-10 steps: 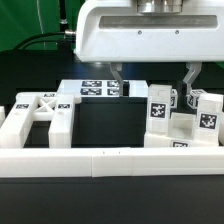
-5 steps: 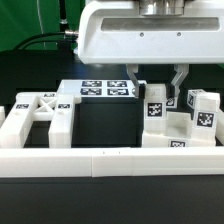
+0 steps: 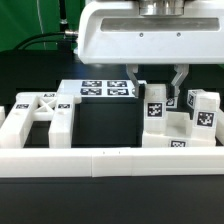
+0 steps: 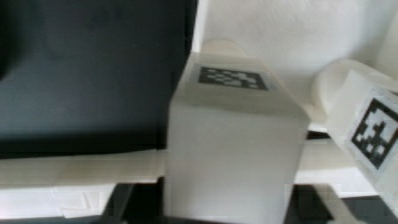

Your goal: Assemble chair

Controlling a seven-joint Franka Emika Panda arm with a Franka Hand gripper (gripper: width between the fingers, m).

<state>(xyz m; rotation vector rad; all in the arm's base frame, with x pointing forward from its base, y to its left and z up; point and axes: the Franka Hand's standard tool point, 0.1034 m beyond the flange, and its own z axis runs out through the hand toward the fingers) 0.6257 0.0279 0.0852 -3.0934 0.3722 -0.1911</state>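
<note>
Chair post [image 3: 157, 108] stands upright on a flat white piece, toward the exterior view's right, long axis vertical, tag facing the camera. Claw [image 3: 156, 93] is straight above it, one finger on each side of the post's top. The claw is narrowed and apparently pressing both flanks, so I'd call it gripping the post (actual contact is hard to make out this small). Wrist view agrees: the post [image 4: 231, 140] fills the middle, with a tag on its side face. Second tagged block [image 3: 205, 110] is just beside it, further right, clear of the fingers. Cross-braced panel [image 3: 40, 112] lies well apart on the left, marker board [image 3: 105, 88] behind, border rail [image 3: 110, 160] in front. Next move is likely a release, and the neighbouring block is close enough to snag.
</note>
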